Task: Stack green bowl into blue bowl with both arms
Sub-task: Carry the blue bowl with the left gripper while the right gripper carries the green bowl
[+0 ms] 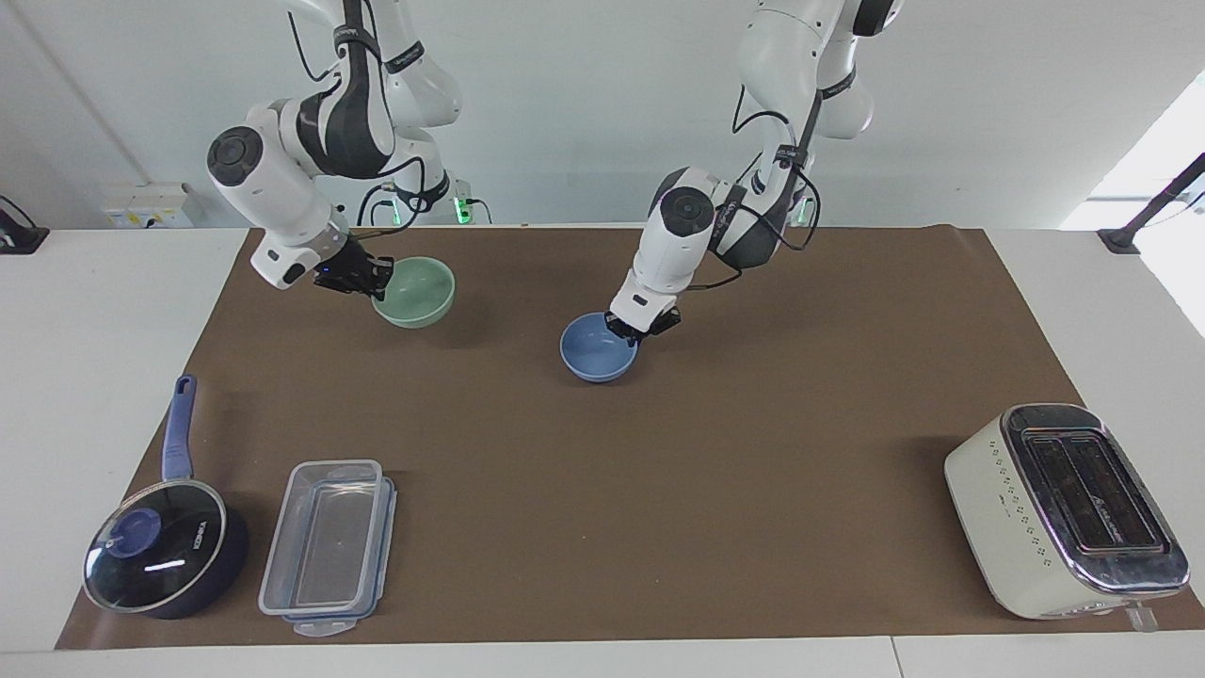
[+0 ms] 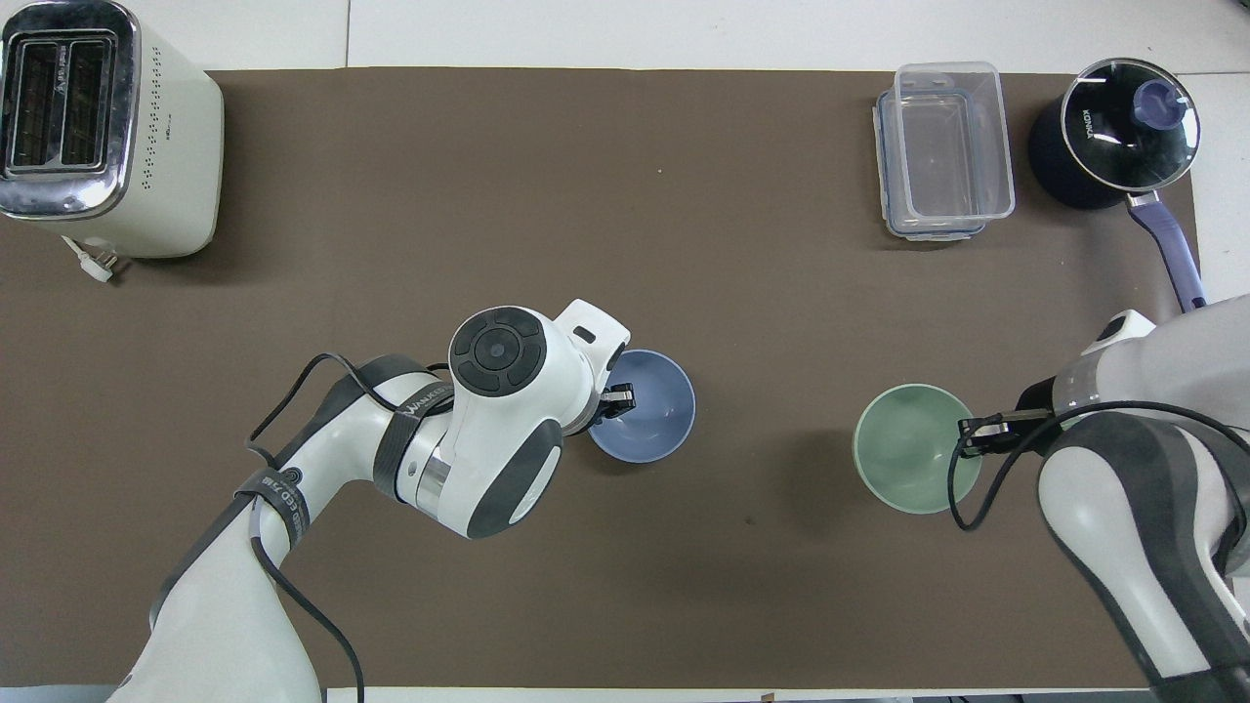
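Green bowl (image 1: 414, 291), mouth up, is carried by the right hand (image 1: 365, 277), which is clenched on the rim at the side toward the right arm's end of the tabletop (image 1: 753, 452). In the facing view a shadow shows on the mat below the bowl, so it reads as lifted clear of the surface rather than resting.

Blue bowl (image 1: 599, 347) is the landmark. It sits low over or on the mat near mid-tabletop; contact with the surface cannot be confirmed. The left hand (image 1: 642, 325) is clenched on its rim, on the edge toward the left arm's end.

Key relation: the green bowl lies toward the right arm's end from the blue bowl, well apart, with bare mat between them. The overhead view puts the two at nearly the same depth, while the facing view shows the green bowl higher, in keeping with its being raised. Both bowls are round, so no long axis matters; only the rims and the line between centres do.

Judgement: the closing move is mostly sideways, green bowl toward blue bowl, then down. The two grips are on the outer rims, facing away from each other, so the hands should not meet. The left hand's finger inside the blue bowl's rim may obstruct full seating.

Toaster (image 1: 1068, 508), clear container (image 1: 329, 544) and saucepan (image 1: 165, 551) all stand farther from the robots than the blue bowl, out of the path.
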Controlling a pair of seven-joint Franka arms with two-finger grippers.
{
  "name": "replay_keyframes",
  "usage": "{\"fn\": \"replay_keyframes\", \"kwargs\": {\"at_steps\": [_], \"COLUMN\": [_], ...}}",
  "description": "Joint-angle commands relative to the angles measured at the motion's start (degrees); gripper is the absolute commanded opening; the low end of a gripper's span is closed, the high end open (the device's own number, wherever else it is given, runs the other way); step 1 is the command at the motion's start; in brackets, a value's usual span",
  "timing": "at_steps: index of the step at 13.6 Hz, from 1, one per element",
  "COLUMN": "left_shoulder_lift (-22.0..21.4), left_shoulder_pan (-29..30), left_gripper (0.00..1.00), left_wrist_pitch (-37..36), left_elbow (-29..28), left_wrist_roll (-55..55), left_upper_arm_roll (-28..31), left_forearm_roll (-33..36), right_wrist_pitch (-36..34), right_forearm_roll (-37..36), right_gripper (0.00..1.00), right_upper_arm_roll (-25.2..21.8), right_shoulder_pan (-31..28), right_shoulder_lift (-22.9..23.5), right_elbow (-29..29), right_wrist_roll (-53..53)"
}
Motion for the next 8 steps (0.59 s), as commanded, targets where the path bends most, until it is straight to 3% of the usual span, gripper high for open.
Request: {"fn": "replay_keyframes", "kwargs": {"at_steps": [1,4,8], "left_shoulder_lift": [-1.12,-3.23,-4.9], "left_shoulder_pan": [0.06,5.06,16.92], "left_gripper": [1.0,1.0,1.0], "left_wrist_pitch": [-0.26,-7.54,-18.34], "left_elbow": [-0.19,3.84,9.91], "left_wrist_roll": [0.95,1.91,10.15], "left_upper_arm_roll": [1.09,1.18,1.35], "left_forearm_roll": [-1.38,-1.3,-0.69], "right_wrist_pitch": [1.67,8.6,11.53], "right_forearm_roll": [4.97,5.34,5.34], "right_gripper": [0.0,0.0,0.0], "right_upper_arm_roll": [-0.1,-0.1,-0.1], "right_shoulder_pan": [6.57,14.48,20.74], "right_shoulder_lift": [0.02,1.33,11.24], "right_elbow": [1.04,2.09,12.52], "right_wrist_roll": [6.92,16.49,26.7]}}
